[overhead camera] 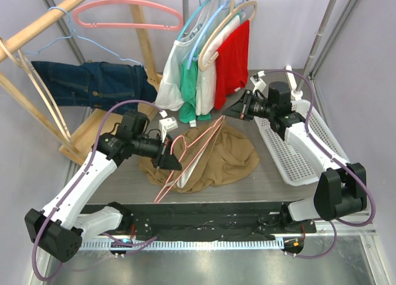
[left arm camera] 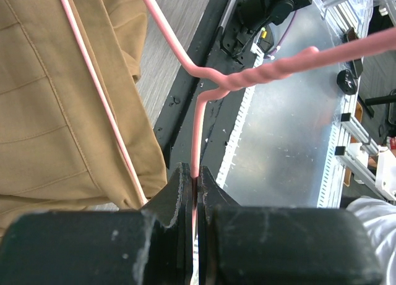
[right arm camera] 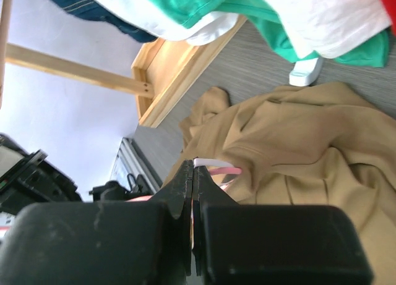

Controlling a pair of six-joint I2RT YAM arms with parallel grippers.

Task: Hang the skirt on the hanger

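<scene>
The tan skirt [overhead camera: 213,158] lies crumpled on the table between the arms. It also shows in the left wrist view [left arm camera: 49,112] and the right wrist view [right arm camera: 297,155]. A pink wire hanger [overhead camera: 189,158] lies slanted across it. My left gripper [overhead camera: 171,156] is shut on the hanger's wire [left arm camera: 247,81] near the twisted neck, with its jaws [left arm camera: 196,174] pinching it. My right gripper [overhead camera: 240,109] is at the skirt's far edge, with its jaws shut [right arm camera: 193,167] on a thin white strip [right arm camera: 216,163] at the skirt's edge. A pink hanger end sits just below the strip.
A white slatted basket [overhead camera: 297,149] lies at the right. Shirts [overhead camera: 210,56] hang on a rail behind the skirt. A wooden rack [overhead camera: 43,22] at the left carries jeans [overhead camera: 93,81] and a spare pink hanger [overhead camera: 124,16].
</scene>
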